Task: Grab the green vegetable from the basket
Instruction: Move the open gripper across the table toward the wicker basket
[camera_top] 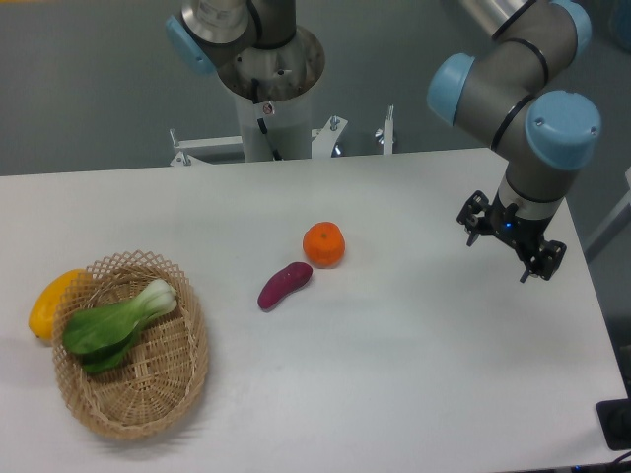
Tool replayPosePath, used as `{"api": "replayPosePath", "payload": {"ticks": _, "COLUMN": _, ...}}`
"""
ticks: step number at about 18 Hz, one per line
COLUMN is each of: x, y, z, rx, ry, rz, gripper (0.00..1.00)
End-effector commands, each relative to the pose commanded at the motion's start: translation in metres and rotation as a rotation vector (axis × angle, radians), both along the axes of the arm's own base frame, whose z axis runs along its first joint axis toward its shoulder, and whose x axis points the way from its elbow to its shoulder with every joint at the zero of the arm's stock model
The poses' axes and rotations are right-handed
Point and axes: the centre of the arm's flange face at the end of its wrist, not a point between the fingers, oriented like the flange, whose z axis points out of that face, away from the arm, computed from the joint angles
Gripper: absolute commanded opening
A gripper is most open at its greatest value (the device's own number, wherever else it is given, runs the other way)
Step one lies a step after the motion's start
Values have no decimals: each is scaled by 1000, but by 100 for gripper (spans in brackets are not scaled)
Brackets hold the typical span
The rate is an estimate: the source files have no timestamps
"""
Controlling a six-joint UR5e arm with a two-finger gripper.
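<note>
One bok choy (116, 323) lies inside the wicker basket (177, 379) at the bench's (414, 374) left; we see the gripper (509, 250) well apart at right, jaws spread, holding nothing.

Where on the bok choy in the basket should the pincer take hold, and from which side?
Probably the pale stalk base of the bok choy, coming straight down from above. It lies flat in the basket, stalk end toward the upper right and leaves toward the lower left. The stalk looks firmer and narrower than the floppy leaves. Set the fingers across the stalk's length. The pincer is far off to the right.
</note>
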Motion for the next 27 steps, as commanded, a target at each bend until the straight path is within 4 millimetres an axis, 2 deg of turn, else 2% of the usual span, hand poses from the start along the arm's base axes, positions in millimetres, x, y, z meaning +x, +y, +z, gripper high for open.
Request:
{"api": "replayPosePath", "payload": {"ticks": 4, "x": 8, "y": 11, "z": -1, "rx": 2, "ry": -3, "rz": 7, "gripper": 100}}
{"api": "replayPosePath", "payload": {"ticks": 13, "x": 47, "y": 64, "z": 0, "rx": 26, "ry": -13, "rz": 97, "gripper": 100}}
{"api": "replayPosePath", "payload": {"ticks": 19, "x": 85, "y": 105, "z": 8, "rx": 60, "ry": -23, "rz": 140, "gripper": 100}}
{"api": "replayPosePath", "payload": {"ticks": 22, "x": 118, "y": 136, "z": 9, "rx": 74, "ry": -17, "rz": 138, "gripper": 100}}
{"api": "replayPosePath", "payload": {"ticks": 27, "x": 192, "y": 194, "z": 12, "rx": 117, "ry": 5, "rz": 85, "gripper": 100}}
